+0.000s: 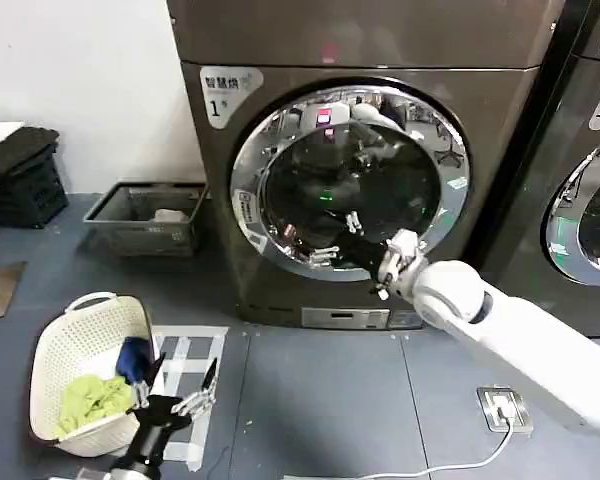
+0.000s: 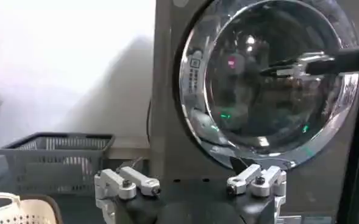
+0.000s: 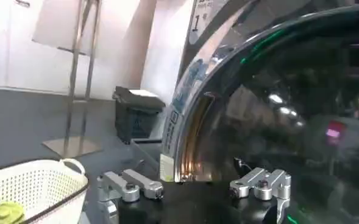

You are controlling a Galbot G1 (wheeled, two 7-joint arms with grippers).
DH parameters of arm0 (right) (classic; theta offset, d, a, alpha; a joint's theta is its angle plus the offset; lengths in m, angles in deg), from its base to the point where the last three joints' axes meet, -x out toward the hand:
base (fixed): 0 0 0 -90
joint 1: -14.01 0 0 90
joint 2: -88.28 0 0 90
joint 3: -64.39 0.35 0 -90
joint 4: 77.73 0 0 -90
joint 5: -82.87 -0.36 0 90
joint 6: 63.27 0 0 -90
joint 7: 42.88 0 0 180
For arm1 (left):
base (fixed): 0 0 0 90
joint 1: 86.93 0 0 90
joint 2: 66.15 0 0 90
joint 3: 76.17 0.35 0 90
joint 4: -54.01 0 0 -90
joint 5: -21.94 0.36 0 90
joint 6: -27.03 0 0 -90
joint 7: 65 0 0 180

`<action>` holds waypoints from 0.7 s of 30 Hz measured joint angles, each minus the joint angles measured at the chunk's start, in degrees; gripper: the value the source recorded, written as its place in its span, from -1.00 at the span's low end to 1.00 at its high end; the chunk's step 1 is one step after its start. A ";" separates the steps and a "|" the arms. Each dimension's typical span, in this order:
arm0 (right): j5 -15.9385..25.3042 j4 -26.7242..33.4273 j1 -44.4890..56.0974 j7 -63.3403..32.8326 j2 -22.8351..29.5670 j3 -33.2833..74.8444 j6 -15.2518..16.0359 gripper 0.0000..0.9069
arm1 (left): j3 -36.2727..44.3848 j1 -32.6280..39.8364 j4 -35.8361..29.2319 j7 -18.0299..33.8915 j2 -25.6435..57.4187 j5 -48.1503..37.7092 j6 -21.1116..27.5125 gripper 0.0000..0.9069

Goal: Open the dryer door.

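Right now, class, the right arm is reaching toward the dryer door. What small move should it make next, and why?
Probably ease the right pincer on to the dryer door's left chrome rim, then close. The pincer is open, low over the dark glass, gripping nothing, and no gap shows yet behind that rim in the right wrist view. The left pincer waits open above the laundry basket.

White perforated laundry basket (image 1: 75, 375) at lower left on grey floor (image 1: 320, 400), holding yellow-green cloth (image 1: 90, 400) and a dark blue item (image 1: 133, 357). Strips of pale tape (image 1: 185, 350) on the floor just beside the basket. Grey wire crate (image 1: 145, 215) against white wall (image 1: 80, 80), left of the bronze-brown machine. Stack of black crates (image 1: 20, 180) at far left. Second, darker grey machine (image 1: 590, 180) at right edge. White floor socket (image 1: 505, 408) with cable (image 1: 450, 462) near lower right.
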 joint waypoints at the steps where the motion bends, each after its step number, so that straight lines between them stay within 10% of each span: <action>1: 0.00 0.32 -0.27 -0.24 0.31 -0.19 0.02 1.00 | 0.03 0.03 0.00 0.00 -0.06 0.00 0.01 1.00; 21: -0.06 5.98 -3.02 -1.85 6.03 -2.52 0.41 1.00 | 0.19 0.17 -0.27 -0.03 -0.24 0.08 0.15 1.00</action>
